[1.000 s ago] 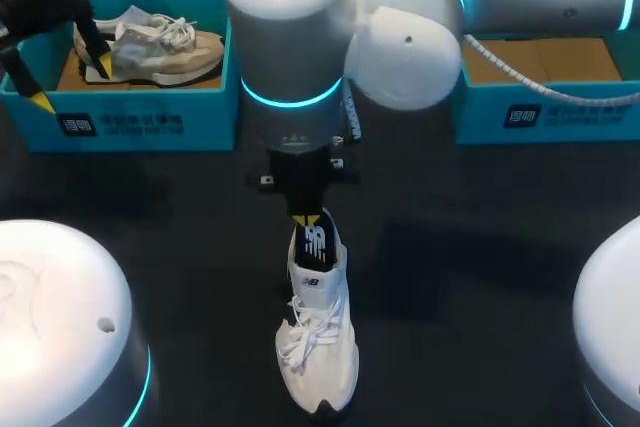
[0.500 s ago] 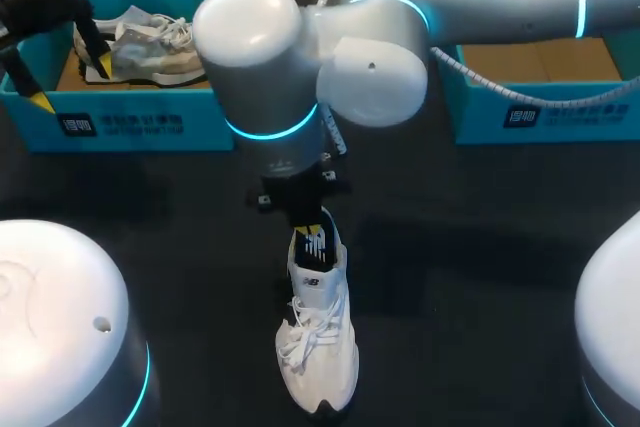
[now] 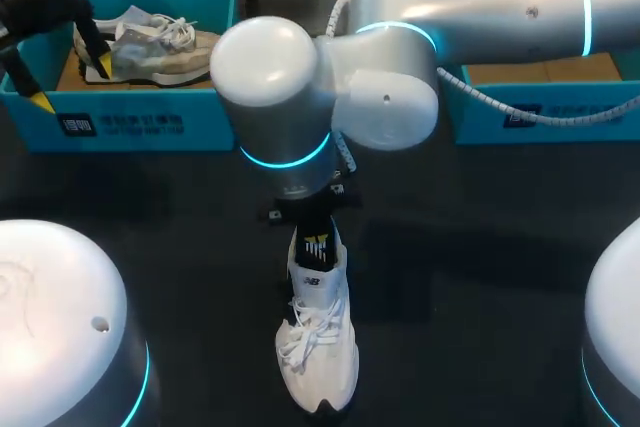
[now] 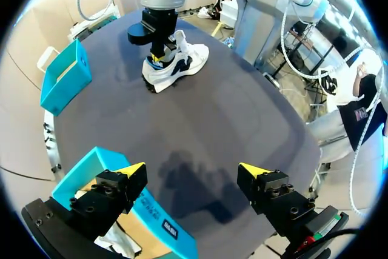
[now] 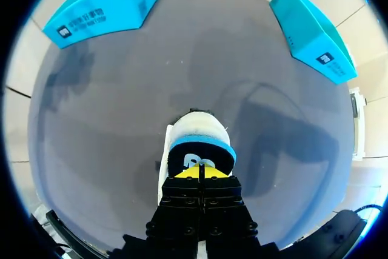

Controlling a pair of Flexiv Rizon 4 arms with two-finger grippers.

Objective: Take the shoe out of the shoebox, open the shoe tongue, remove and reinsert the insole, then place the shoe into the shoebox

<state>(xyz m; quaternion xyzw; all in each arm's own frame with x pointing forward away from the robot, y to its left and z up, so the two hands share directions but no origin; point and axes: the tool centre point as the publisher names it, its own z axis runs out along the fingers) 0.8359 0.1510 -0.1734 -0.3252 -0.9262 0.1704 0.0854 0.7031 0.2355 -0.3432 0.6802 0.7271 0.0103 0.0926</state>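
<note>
A white shoe (image 3: 318, 337) lies on the dark table, toe toward me; the left wrist view shows it far ahead (image 4: 176, 65). Its dark, blue-edged insole (image 3: 315, 247) shows at the heel opening. My right gripper (image 3: 315, 234) points straight down at the heel, fingers shut together. In the right wrist view its tips (image 5: 200, 172) rest against the insole's heel end (image 5: 200, 157), not around it, with the shoe's white heel (image 5: 197, 127) just beyond. My left gripper (image 3: 72, 85) hangs open and holding nothing over the front wall of the left shoebox (image 3: 130, 125), its tips wide apart (image 4: 193, 170).
The left blue shoebox holds a beige-grey shoe (image 3: 150, 42). A second blue shoebox (image 3: 560, 112) stands at the back right, partly behind my right arm. Both boxes show beyond the shoe in the right wrist view (image 5: 109, 10) (image 5: 312, 31).
My right arm's wrist and elbow have swung round and the gripper has sunk slightly toward the shoe's heel. The shoe and the left arm have stayed put.
</note>
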